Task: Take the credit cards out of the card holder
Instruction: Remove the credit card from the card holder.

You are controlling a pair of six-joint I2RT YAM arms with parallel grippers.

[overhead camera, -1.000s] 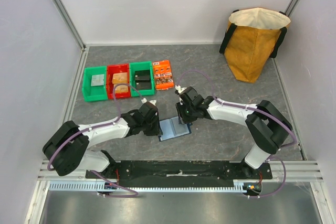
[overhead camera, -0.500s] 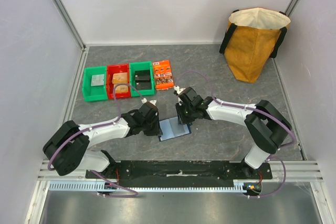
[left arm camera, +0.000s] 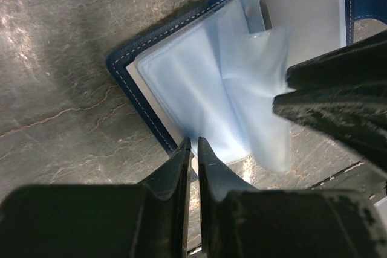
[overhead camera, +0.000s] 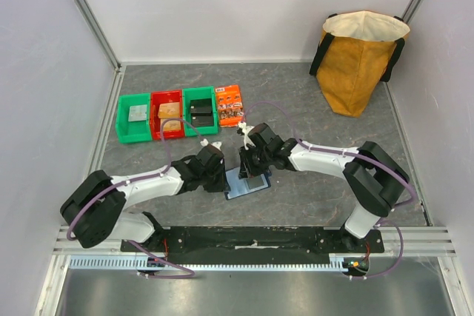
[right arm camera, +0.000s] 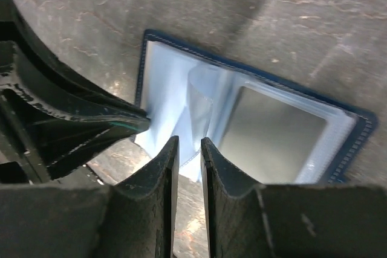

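The card holder (overhead camera: 249,184), a navy wallet, lies open on the table between my arms, with its pale blue sleeves (left arm camera: 199,83) facing up. A flat pale card (right arm camera: 272,134) sits inside one sleeve and also shows in the left wrist view (left arm camera: 305,4). My left gripper (overhead camera: 220,179) is shut on the wallet's near left edge (left arm camera: 151,119). My right gripper (overhead camera: 250,162) stands over the middle of the wallet with its jaws nearly closed on a loose sleeve (right arm camera: 199,98), which stands raised off the wallet.
Green (overhead camera: 133,118), red (overhead camera: 168,115) and green (overhead camera: 200,109) bins and an orange printed packet (overhead camera: 230,105) stand in a row behind the wallet. A yellow bag (overhead camera: 359,61) stands at the back right. Grey walls enclose the table.
My right gripper has moved left from the wallet's right edge to over its middle, and a sleeve has come up with it. The left gripper has stayed at the left edge.
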